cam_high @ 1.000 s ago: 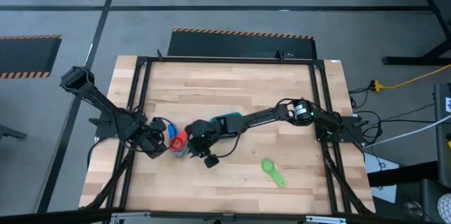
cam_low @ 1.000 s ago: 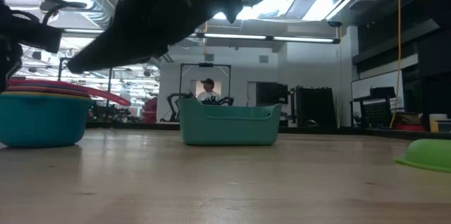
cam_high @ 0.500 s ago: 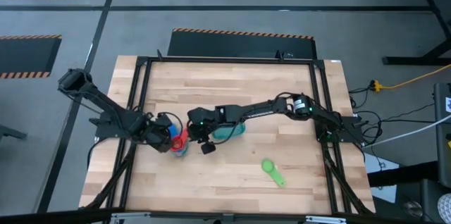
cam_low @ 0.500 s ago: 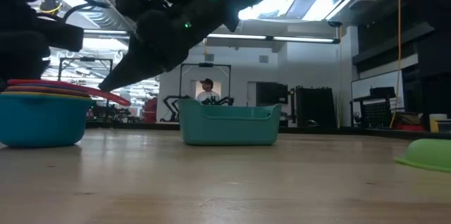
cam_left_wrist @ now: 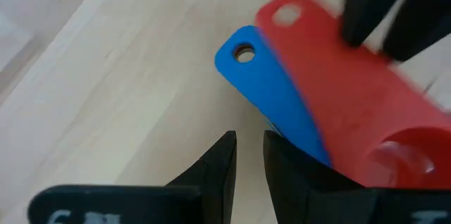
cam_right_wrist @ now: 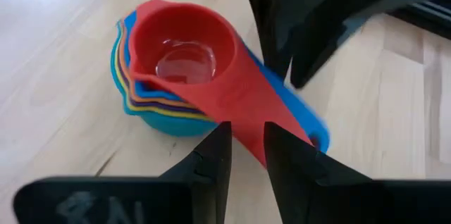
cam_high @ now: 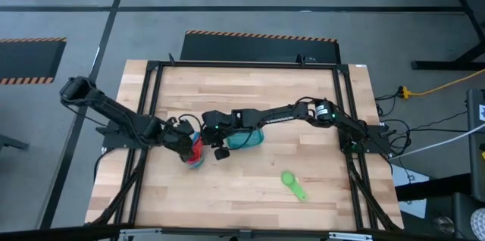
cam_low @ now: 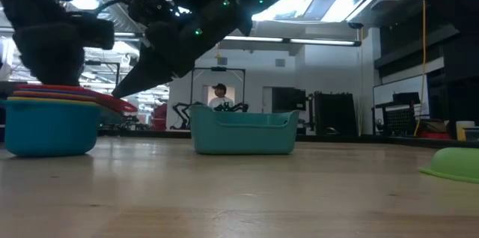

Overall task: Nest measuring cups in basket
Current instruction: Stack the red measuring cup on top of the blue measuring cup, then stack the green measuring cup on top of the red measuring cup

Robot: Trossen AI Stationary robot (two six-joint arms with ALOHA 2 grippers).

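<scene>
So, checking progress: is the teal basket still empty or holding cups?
Seemingly empty: the basket shows nothing above its rim, and the nested stack sits on the table outside it.

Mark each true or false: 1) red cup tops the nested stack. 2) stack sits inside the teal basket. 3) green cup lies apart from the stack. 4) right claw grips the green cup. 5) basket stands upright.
1) True: the red cup sits on top of the stack.
2) False: the stack stands on the table, beside the basket.
3) True: the green cup lies alone.
4) False: the right claw hovers at the red cup's handle.
5) True.
</scene>
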